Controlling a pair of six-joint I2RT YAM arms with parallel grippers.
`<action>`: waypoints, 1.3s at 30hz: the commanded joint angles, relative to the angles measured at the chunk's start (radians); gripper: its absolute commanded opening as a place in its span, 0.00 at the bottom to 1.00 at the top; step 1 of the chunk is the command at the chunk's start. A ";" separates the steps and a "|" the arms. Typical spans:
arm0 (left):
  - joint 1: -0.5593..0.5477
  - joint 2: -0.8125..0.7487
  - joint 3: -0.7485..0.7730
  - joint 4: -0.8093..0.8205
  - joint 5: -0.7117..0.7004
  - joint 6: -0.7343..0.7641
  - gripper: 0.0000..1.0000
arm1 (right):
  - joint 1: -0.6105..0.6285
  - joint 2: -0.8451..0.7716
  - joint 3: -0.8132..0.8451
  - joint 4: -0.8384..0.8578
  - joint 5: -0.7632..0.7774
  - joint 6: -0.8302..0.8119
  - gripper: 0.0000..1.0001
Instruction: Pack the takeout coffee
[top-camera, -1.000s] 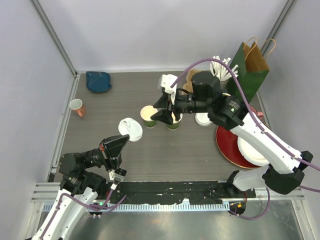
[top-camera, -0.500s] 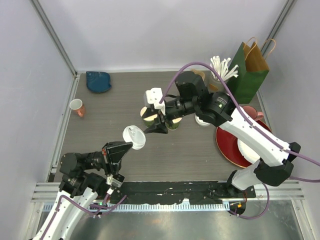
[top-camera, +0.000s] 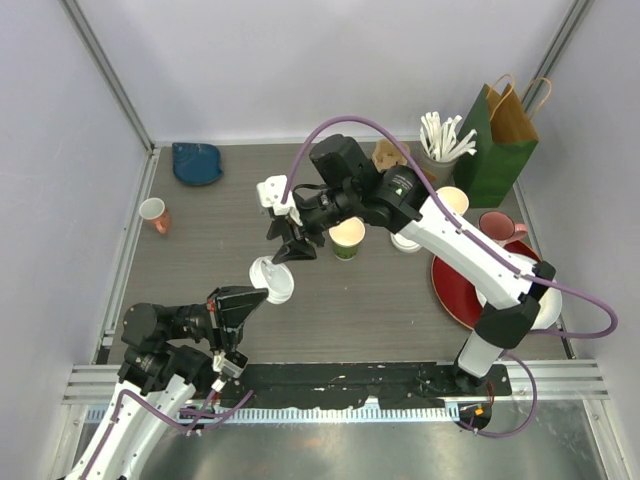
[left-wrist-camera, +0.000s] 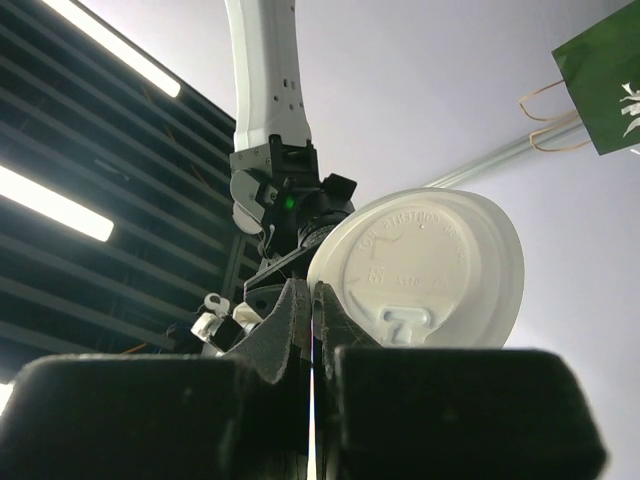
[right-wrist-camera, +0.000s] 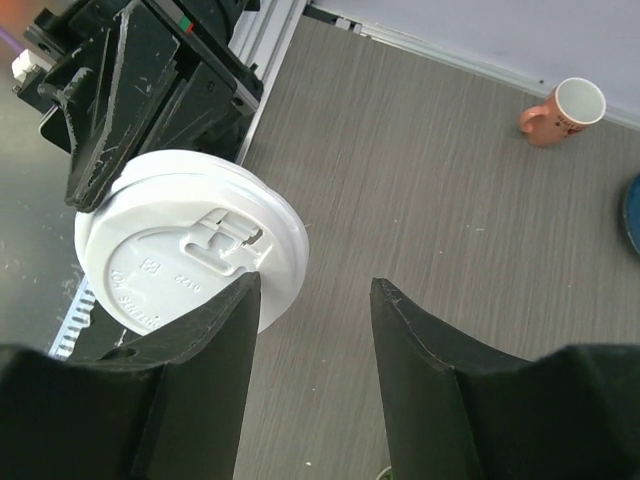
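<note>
The left gripper (top-camera: 262, 292) pinches a white lid (top-camera: 272, 278) by its rim, holding it above the desk (top-camera: 200, 240). The right gripper (top-camera: 289, 240) hangs just over the lid, jaws parted and empty. An uncovered green cup (top-camera: 347, 238) stands on the desk nearby.

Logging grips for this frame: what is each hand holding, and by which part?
The left hand pinches the white lid by its rim. The right hand is open beside it, holding nothing.
</note>
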 joint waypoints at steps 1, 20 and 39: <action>0.000 0.007 0.027 0.000 0.041 0.221 0.00 | 0.006 0.000 0.071 -0.058 -0.039 -0.066 0.54; -0.002 0.010 0.033 -0.017 0.040 0.227 0.00 | 0.068 0.118 0.226 -0.179 -0.047 -0.132 0.56; 0.000 0.042 -0.051 0.281 -0.216 -0.014 0.00 | -0.033 -0.185 -0.135 0.052 0.257 0.046 0.61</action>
